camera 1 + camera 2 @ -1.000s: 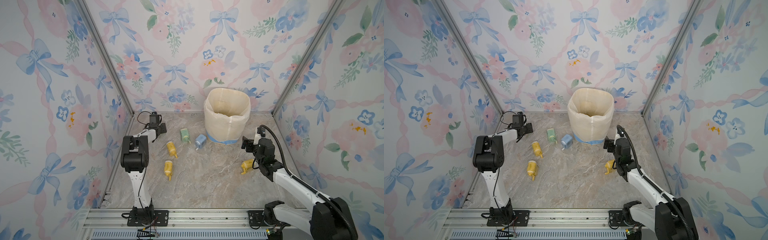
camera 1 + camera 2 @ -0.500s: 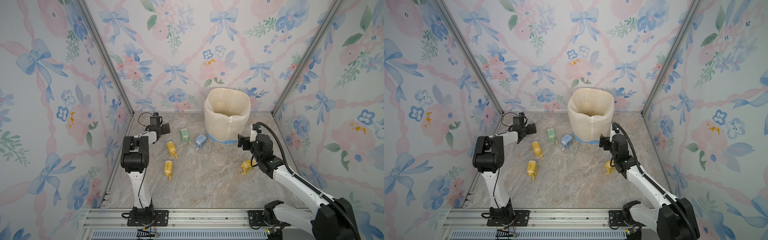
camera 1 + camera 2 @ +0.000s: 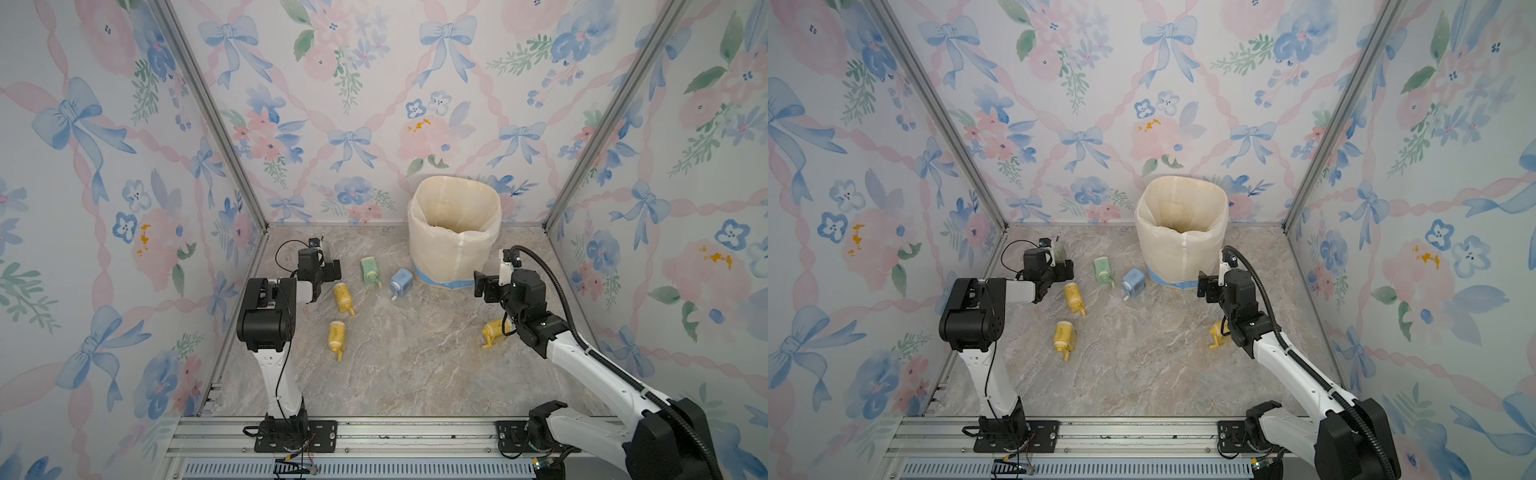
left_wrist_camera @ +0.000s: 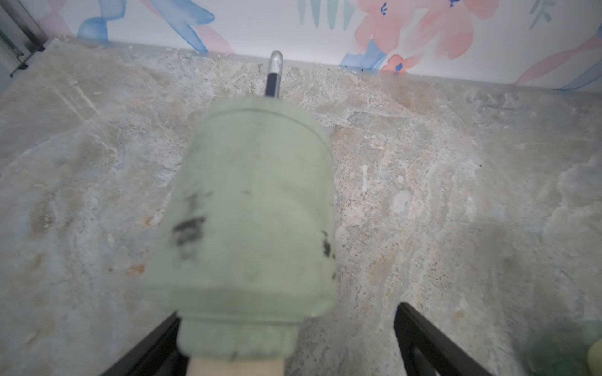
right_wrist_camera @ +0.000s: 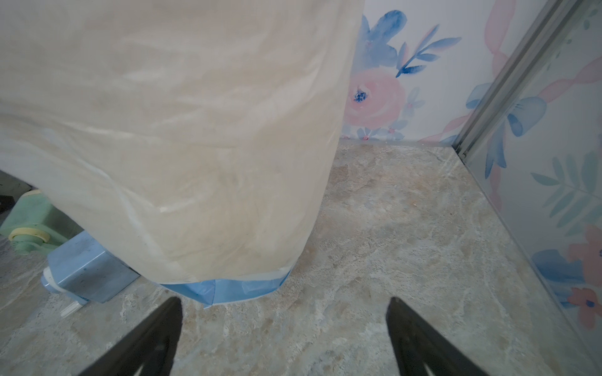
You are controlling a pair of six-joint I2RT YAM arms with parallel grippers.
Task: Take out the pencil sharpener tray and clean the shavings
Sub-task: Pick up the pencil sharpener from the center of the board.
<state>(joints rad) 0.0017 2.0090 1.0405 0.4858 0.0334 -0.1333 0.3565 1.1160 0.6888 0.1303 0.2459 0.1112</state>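
Right end effector (image 5: 284,301) beside bag-lined bin (image 5: 179,130)

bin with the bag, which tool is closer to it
Right. The right tool is just beside the base of the bin; the left tool is far across the floor, around a green sharpener.

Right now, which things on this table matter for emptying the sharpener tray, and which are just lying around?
In the job: green crank sharpener at the open left gripper; lined bin.
Lying about, probably: second green sharpener, blue sharpener, three yellow sharpeners.
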